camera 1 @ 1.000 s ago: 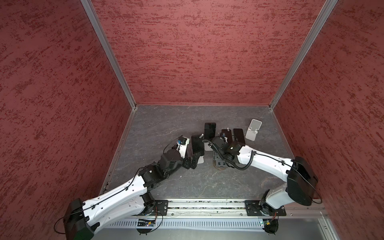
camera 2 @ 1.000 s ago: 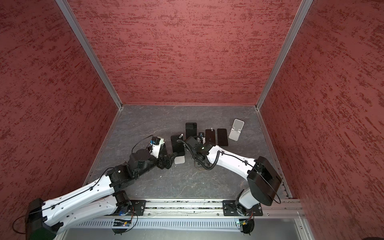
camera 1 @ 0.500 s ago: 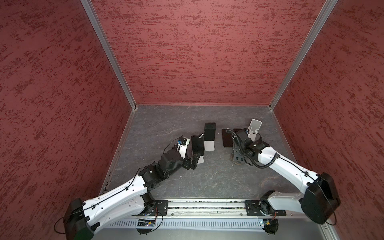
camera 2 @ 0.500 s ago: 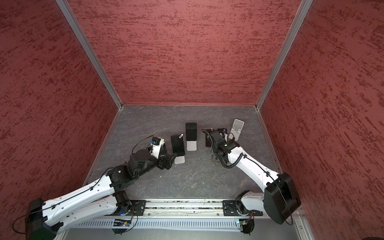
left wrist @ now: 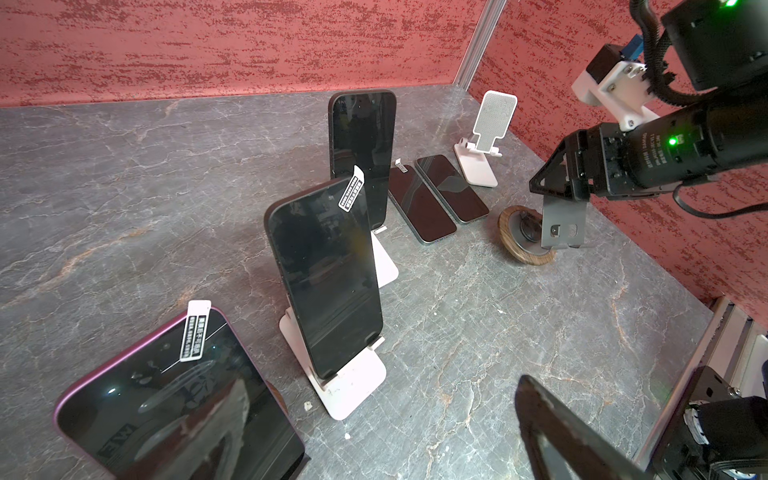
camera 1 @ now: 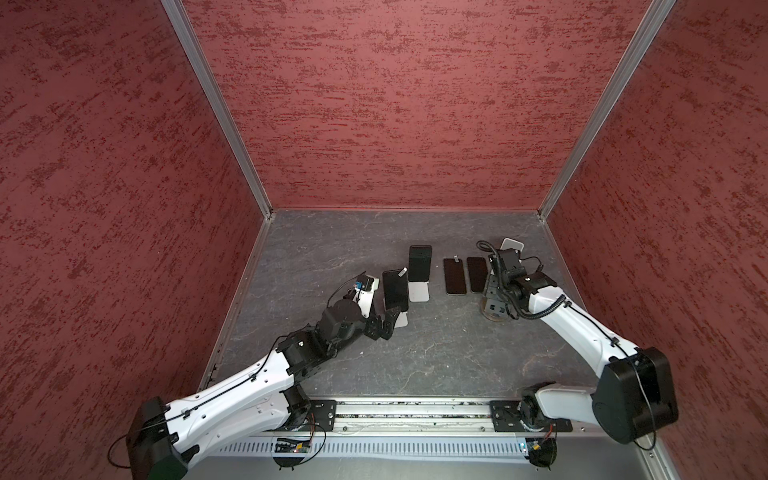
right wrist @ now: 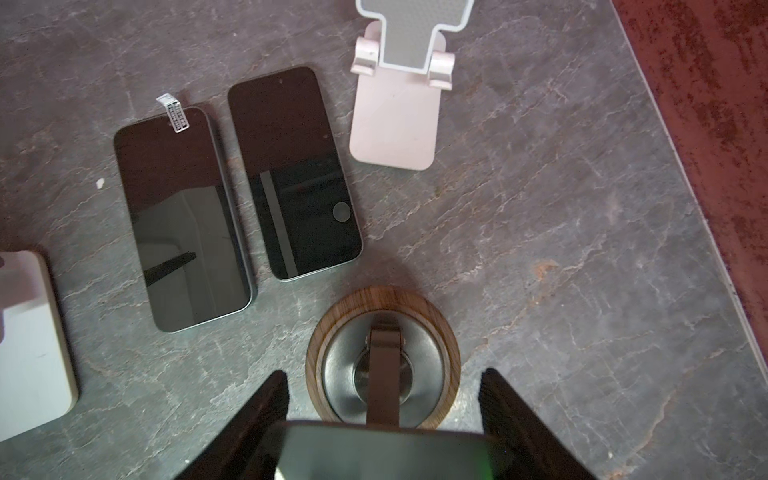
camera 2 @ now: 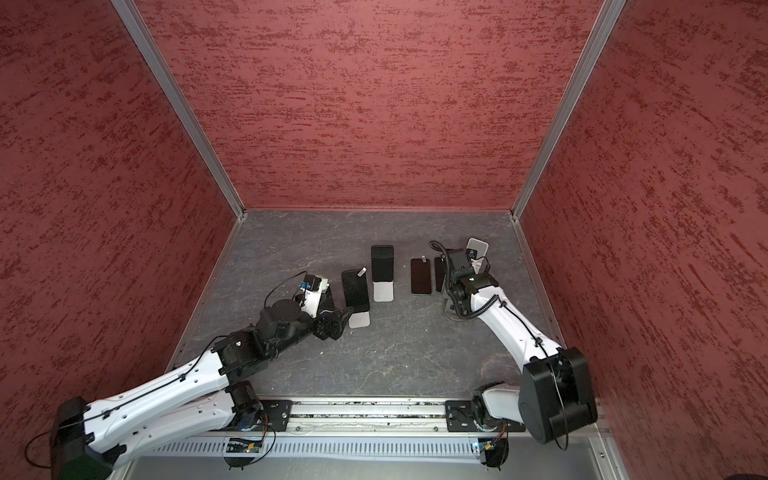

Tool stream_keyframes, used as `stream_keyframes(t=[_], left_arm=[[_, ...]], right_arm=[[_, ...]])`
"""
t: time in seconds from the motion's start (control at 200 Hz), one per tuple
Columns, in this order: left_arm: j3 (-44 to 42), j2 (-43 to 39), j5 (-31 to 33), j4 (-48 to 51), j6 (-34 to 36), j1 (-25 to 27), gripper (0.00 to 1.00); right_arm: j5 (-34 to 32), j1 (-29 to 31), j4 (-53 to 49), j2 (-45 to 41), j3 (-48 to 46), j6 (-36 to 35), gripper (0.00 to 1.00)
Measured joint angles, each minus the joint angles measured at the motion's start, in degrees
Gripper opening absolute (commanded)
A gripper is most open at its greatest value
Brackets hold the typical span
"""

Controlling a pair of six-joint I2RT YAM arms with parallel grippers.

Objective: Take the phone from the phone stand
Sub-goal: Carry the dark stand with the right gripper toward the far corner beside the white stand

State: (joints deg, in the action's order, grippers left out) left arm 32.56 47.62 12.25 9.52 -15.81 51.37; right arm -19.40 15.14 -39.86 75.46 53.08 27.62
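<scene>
**Surface and room.** We find a grey, veined, stone-look tabletop (camera 1: 436, 353) enclosed on three sides by red textured walls (camera 1: 395, 104). The walls are joined at the back corners by aluminium posts (camera 1: 220, 112). A metal rail (camera 1: 415, 409) along the front edge carries both arm bases. A few small pale specks lie on the surface.

**Stands and contents.**
- The far pink stand (camera 1: 418, 291) carries the far phone (camera 1: 420, 263), which is upright with a dark screen.
- Just beside it, nearer the rail and to the left, the near pink stand (camera 1: 401, 320) carries the near phone (camera 1: 395, 289). This phone leans back and has a white label tab at its top corner.
- In the left wrist view a purple phone (left wrist: 174, 407), also labelled, stands tilted close to the camera. A brown edge shows behind it, and we cannot tell what supports it.
- At the back right, the bare pink stand (right wrist: 395, 120) holds nothing.
- The tabbed flat phone (right wrist: 183, 220) and the plain flat phone (right wrist: 293, 174) lie side by side on the tabletop, between the far pink stand and the bare pink stand. They lie close together but apart.

**Grippers.**
- The right gripper (right wrist: 384, 376) sits over the round wooden stand (left wrist: 509, 237). Its fingers are pressed against the sides of that stand's dark upright plate (left wrist: 563, 224). We cannot tell whether the base is flat on the tabletop.
- The left gripper (camera 1: 381, 327) is raised well above the tabletop beside the near pink stand. Its jaws are spread wide and grip nothing. Two fingers show in the left wrist view, one of them in front of the purple phone.
</scene>
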Motion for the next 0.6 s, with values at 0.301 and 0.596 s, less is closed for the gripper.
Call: stream_keyframes(t=[0.301,0.596], left_arm=[[0.00,0.02,0.17,0.42,-0.11,0.00,0.99],[0.00,0.02,1.86,0.94,-0.90,0.02,0.99]], right_arm=[[1.44,-7.23,4.33,2.12,0.00,-3.19,0.56],[3.82,-13.07,7.56,3.74,0.00,-5.62,0.56]])
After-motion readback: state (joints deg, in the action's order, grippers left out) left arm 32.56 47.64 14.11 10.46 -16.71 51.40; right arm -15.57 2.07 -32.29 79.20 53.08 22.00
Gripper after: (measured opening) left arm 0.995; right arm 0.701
